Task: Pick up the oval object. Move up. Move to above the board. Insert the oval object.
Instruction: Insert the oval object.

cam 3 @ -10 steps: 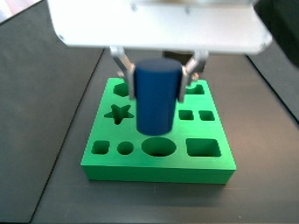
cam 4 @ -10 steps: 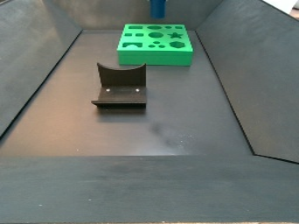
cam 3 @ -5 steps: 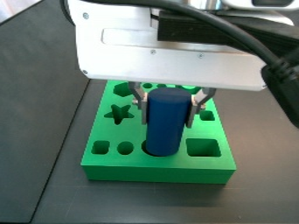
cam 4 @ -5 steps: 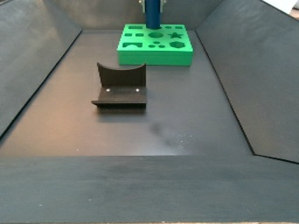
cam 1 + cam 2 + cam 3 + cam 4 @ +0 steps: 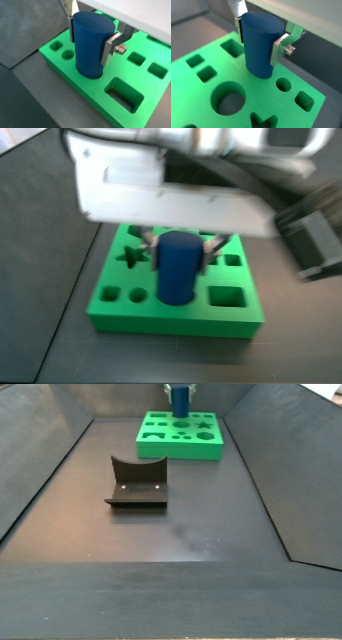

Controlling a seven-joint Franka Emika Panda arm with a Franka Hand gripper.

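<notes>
Bench [image 5: 174, 534]: dark floor filling most of the side view, walled on both sides.
Board [image 5: 134, 313]: green slab in the lower centre of a side view, at the upper centre in the other [image 5: 201, 450]; shaped holes open across its top.
Fixture [image 5: 136, 482]: dark bracket left of centre, well apart from the board.
Tool [image 5: 91, 36]: centre of both wrist views, its silver fingers [image 5: 280, 46] clenched on the two sides of the oval object, directly over the board.
Oval object [image 5: 91, 42]: blue peg held upright, lower end at the board's top face; whether it has entered a hole cannot be told.
Step in hand: insertion, by my judgement.
Doing it well: keep the peg vertical, match its long axis to the oval hole, lower slowly, and release only once it seats.
</notes>
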